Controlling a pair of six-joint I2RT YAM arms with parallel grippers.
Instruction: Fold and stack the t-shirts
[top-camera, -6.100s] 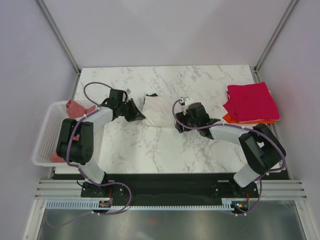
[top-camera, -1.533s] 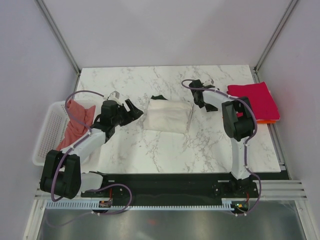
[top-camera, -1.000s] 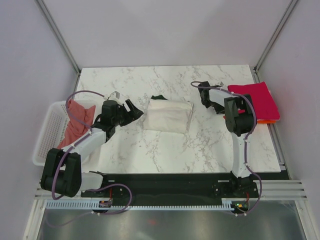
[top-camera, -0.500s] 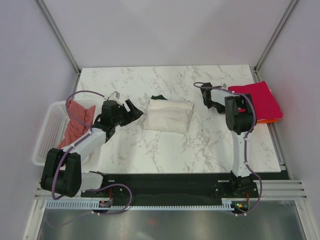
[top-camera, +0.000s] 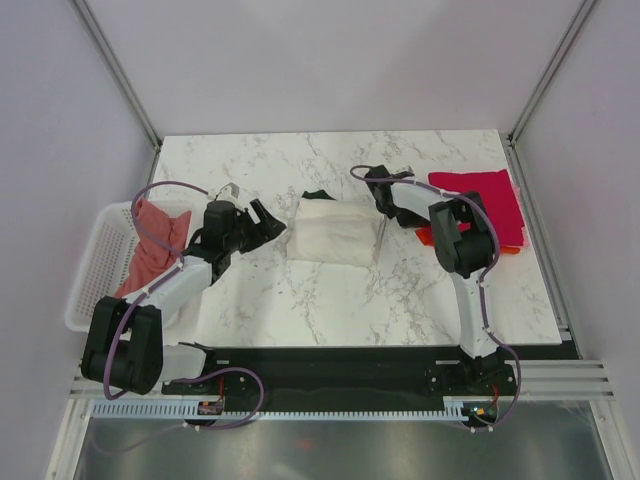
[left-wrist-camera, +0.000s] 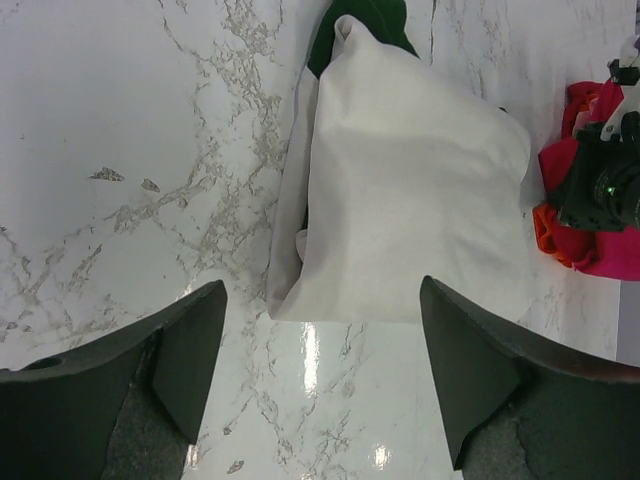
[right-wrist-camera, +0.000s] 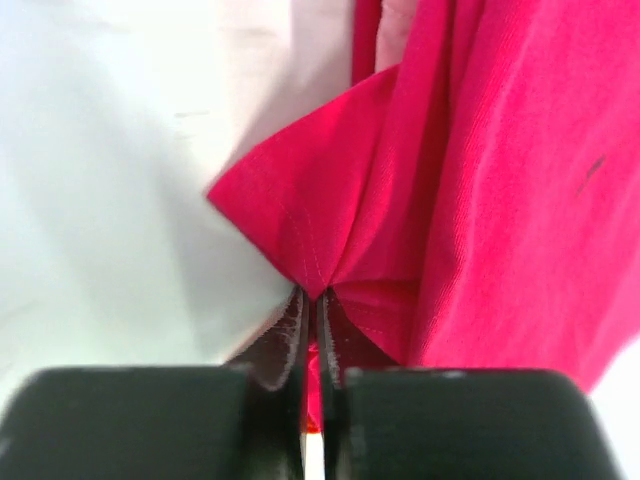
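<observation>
Right gripper (right-wrist-camera: 312, 305): jaws pinched fully together on a folded corner of the magenta t-shirt (right-wrist-camera: 480, 180). In the wrist view the cloth bunches into creases right at the fingertips, with pale table (top-camera: 330, 290) showing to the left of it. In the top view the magenta t-shirt lies at the right side of the table, on top of the orange t-shirt (left-wrist-camera: 556, 235), which shows only at the edges. The right forearm reaches over the gap between that stack and the cream t-shirt (top-camera: 335, 232).

Left gripper (top-camera: 268, 222): jaws wide apart, nothing between them. It points at the cream t-shirt's left edge from just beside it; can't tell if it touches the cloth.

Cream t-shirt: folded into a rough rectangle mid-table, with dark green showing at its far edge. It sits near the magenta/orange stack but apart from it.

Salmon-pink t-shirt (top-camera: 155, 235): crumpled in the white basket (top-camera: 85, 290) at the table's left edge.
</observation>
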